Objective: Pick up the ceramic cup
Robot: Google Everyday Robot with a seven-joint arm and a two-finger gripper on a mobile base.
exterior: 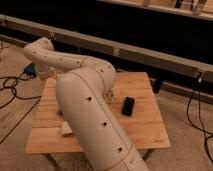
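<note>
My white arm fills the middle of the camera view. It rises from the bottom edge and folds back to an elbow over the table's back left corner. My gripper is hidden behind the arm and does not show. A small pale object sits on the wooden table right beside the arm; it may be the ceramic cup, but I cannot tell.
A black flat object lies on the table right of the arm. A small white object lies near the front left. Cables run on the floor at left and right. A long rail crosses behind the table.
</note>
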